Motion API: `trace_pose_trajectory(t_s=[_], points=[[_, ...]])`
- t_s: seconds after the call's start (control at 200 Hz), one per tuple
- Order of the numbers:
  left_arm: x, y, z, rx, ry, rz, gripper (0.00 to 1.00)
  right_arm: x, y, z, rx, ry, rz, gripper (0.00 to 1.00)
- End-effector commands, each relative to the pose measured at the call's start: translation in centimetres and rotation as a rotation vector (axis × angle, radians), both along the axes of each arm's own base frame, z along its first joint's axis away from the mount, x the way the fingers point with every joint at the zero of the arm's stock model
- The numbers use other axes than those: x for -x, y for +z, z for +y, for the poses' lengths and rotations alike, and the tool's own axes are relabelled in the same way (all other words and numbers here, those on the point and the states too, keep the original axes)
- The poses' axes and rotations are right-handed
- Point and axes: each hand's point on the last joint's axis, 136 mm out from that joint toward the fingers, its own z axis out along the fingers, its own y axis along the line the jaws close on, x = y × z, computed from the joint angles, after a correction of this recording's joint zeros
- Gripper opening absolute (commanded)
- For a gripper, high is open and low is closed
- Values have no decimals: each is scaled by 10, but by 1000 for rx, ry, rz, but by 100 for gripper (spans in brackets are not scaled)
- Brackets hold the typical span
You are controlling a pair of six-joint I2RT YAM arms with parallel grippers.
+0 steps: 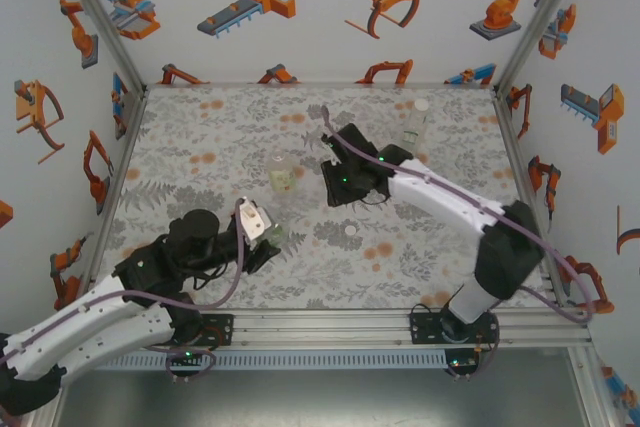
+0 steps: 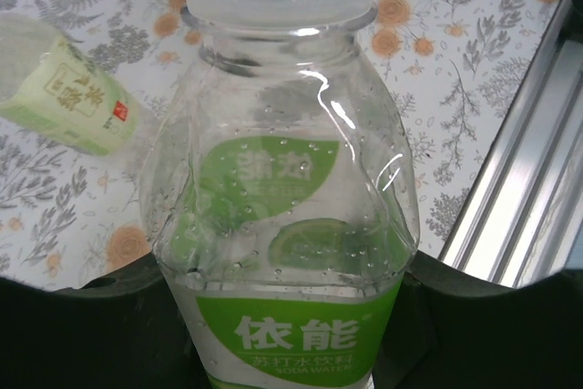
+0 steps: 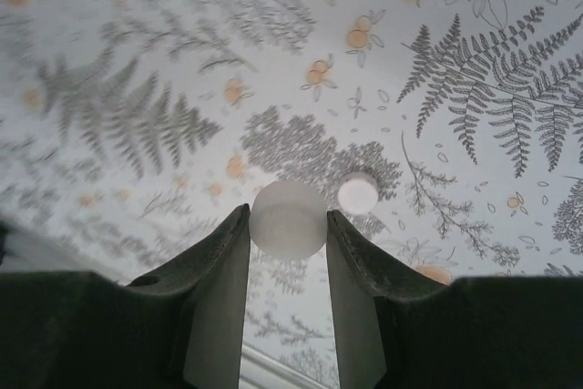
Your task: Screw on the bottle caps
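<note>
- Left gripper: closed on the green bottle. One finger presses each side of the body, at the label band (the walls look creased there).
- The held bottle's neck points up, across the fingers. Fine droplets cling to the inside of the wall.
- Yellow bottle: ahead of the left gripper and off to its left. It is on the mat, apart from the green bottle.
- Rail: runs past the right side of this hand.
- Right gripper: almost closed, pinching a cap by its rim between the fingertips. The cap's round face is turned toward the wrist.
- The held cap does not touch the mat.
- Loose cap: flat on the mat, just past the right fingertips and slightly to their right. It is lower than the held cap and apart from it.
- Clear bottle: upright and white-topped, well beyond the right gripper toward the far wall.
- From above, the yellow bottle stands between the two grippers, nearer the right one.
</note>
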Motion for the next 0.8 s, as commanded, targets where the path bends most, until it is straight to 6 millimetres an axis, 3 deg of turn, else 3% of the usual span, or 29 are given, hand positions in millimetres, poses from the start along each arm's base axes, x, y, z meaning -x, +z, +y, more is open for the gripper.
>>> trace_pose_trajectory(t_s=[0.0, 0.21, 0.375, 0.671, 0.796], points=[[6, 18, -16, 53, -83, -23, 0, 31, 38, 5, -113, 185, -49, 22], [18, 20, -36, 66, -204, 5, 0, 95, 128, 6, -406, 495, -265, 23], [32, 24, -48, 79, -313, 29, 0, 142, 174, 4, -584, 735, -413, 16], [67, 29, -56, 100, -535, 64, 0, 191, 190, -1, -625, 1078, -622, 11], [71, 26, -58, 69, -567, 100, 0, 199, 191, 4, -630, 1139, -635, 11]])
